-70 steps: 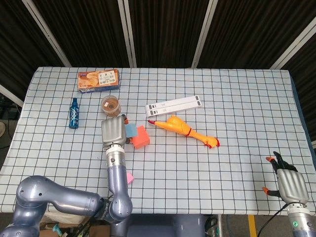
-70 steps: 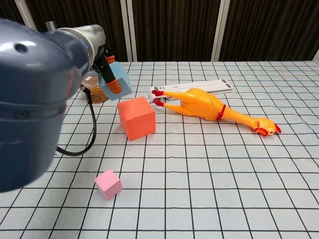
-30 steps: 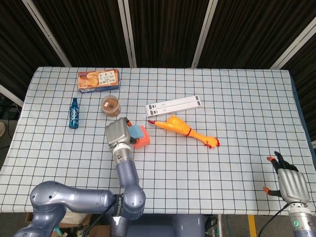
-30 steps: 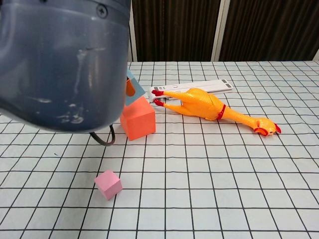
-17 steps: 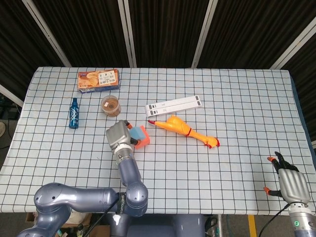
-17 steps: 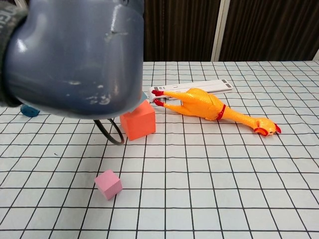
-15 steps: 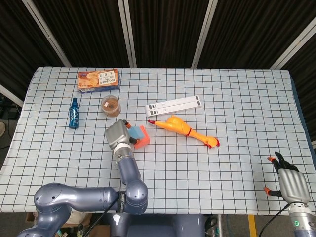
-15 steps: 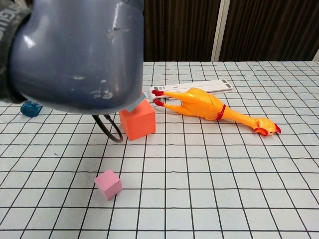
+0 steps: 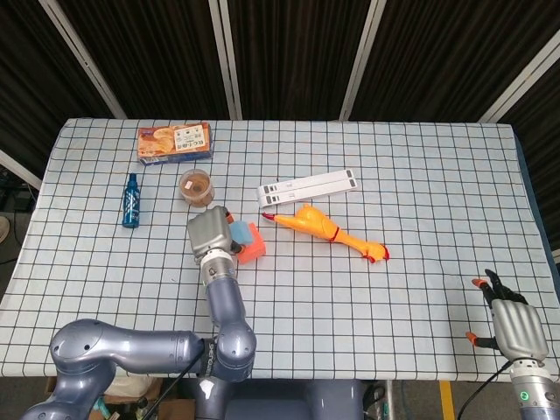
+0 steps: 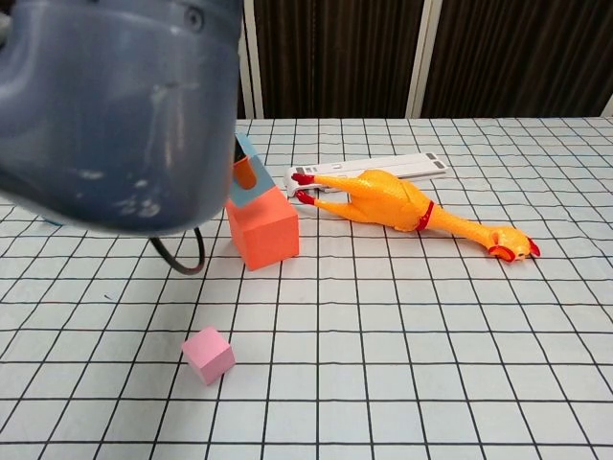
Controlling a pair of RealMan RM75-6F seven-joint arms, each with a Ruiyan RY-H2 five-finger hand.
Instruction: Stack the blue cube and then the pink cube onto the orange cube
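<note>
The chest view is pretty much useless for the left arm, a big blurry grey chunk of it fills the whole upper left and hides most of what the hand is doing. All you get there is a sliver of the blue cube (image 10: pixel 243 165) poking out above the orange cube (image 10: pixel 262 228), with an orange fingertip (image 10: pixel 243 173) pressed on it. From the head view the left hand (image 9: pixel 208 234) sits over the left part of both cubes, grasping the blue cube (image 9: pixel 236 231), which is right up against the orange cube's (image 9: pixel 254 245) top-left side. Can't tell if blue is actually resting on orange or just held against it.

The pink cube (image 10: pixel 208 355) only shows in the chest view, alone toward the near edge of the worktop (image 9: pixel 420 175), well apart from the other 2. In the head view the left forearm covers it.

The right hand (image 9: pixel 510 325) is at the near right corner, cut off by the frame bottom, fingers spread and holding nothing.

Count: 3 cubes (1 blue, 1 orange, 1 pink), 1 rubber chicken (image 9: pixel 325 231) mid-table just right of the orange cube, 1 white strip (image 9: pixel 308 186) behind it, 1 small jar (image 9: pixel 197 185), 1 blue bottle (image 9: pixel 131 200) near the left edge, 1 snack box (image 9: pixel 175 140) at the far left corner.
</note>
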